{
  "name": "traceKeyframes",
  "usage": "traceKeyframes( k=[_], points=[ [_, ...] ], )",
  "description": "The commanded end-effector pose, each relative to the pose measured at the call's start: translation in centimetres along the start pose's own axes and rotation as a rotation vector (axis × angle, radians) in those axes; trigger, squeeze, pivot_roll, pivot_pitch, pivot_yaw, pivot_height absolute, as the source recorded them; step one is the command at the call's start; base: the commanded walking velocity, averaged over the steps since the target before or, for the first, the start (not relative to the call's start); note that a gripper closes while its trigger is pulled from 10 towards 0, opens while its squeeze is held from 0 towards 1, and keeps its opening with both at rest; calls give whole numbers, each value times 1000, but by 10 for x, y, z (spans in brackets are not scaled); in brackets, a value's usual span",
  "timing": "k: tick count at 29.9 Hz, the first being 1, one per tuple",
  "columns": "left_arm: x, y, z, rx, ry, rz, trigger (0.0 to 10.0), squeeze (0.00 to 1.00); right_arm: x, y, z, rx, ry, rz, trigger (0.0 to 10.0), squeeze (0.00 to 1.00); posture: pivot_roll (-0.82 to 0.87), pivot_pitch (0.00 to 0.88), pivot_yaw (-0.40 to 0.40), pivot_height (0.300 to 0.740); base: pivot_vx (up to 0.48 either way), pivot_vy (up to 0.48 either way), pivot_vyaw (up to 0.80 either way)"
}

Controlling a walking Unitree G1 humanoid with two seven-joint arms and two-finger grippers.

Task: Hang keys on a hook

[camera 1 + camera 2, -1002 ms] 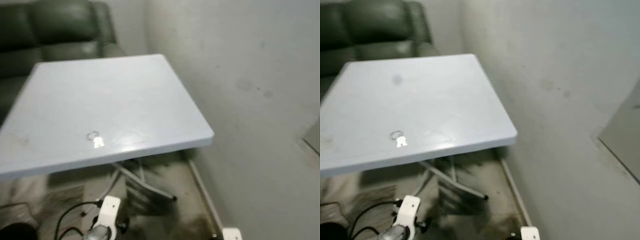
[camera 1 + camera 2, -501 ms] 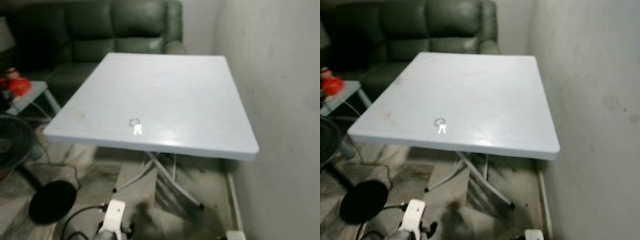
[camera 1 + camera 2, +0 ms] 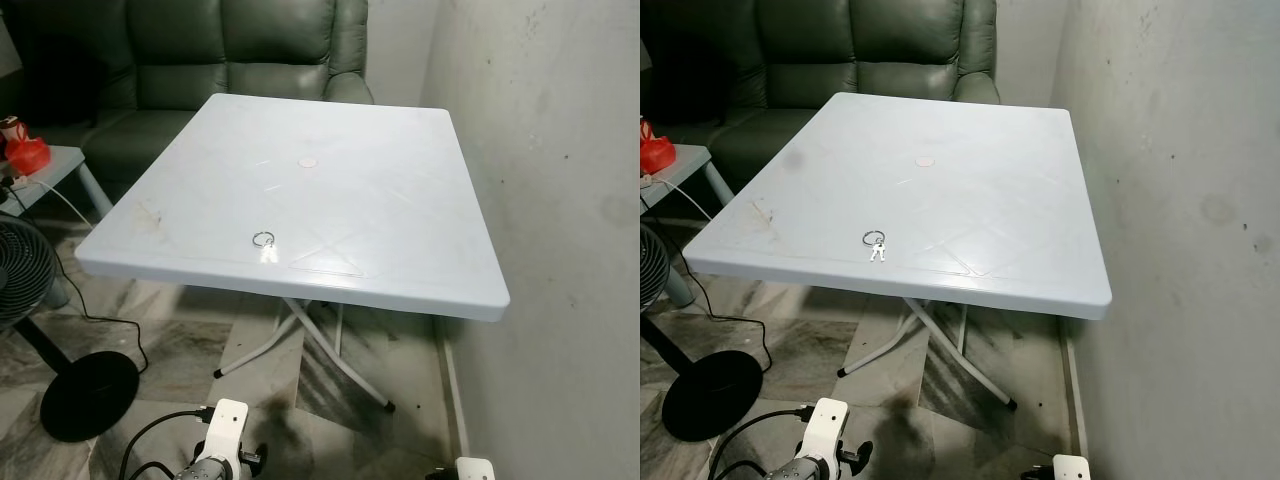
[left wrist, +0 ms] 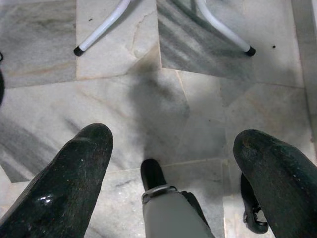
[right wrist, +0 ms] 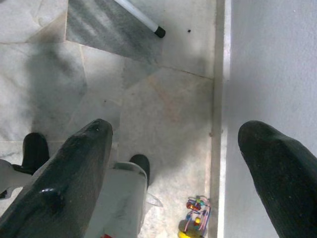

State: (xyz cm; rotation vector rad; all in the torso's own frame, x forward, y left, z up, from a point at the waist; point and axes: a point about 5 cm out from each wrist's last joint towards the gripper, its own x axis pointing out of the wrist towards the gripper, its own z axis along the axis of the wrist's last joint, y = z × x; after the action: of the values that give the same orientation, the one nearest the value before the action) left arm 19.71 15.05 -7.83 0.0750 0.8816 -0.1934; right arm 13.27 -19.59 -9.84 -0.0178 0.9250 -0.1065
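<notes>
Left eye view shows me standing in front of a white table point(image 3: 400, 210). Going from left to right, I see a black fan point(image 3: 20, 275) on the floor, then a red thing point(image 3: 25, 155) on a small side table, then a green sofa point(image 3: 240, 45) behind the white table, and a bare wall point(image 3: 560, 200) on the far right. The keys point(image 3: 265, 243) lie flat on the white table, near the front edge on my left side, with the ring just behind the two little keys. My left pincer point(image 4: 171, 163) hangs down low over the floor with its two black fingers point(image 4: 69, 183) spread apart and nothing between them. My right pincer point(image 5: 173, 163) hangs low too, close to the wall, spread apart and holding nothing. I think I am at the very start: the keys are not picked up yet. Next I should step closer, lift my left arm over the table and pinch the ring carefully, because it is thin and flat. I cannot see any hook yet, so I will have to look for one.
</notes>
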Motion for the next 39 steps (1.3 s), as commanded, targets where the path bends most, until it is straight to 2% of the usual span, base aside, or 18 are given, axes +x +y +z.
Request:
traceKeyframes(
  k=[1,39],
  points=[
    [0,5,1,1,-2,5,10000,0,0,1,-1,4,8,-1,10000,0,-26,0,-12,740,0,371,0],
    [-3,6,-7,-25,17,12,10000,0,-1,-2,-4,-4,11,6,10000,0,-14,0,-27,740,0,469,0]
  ],
)
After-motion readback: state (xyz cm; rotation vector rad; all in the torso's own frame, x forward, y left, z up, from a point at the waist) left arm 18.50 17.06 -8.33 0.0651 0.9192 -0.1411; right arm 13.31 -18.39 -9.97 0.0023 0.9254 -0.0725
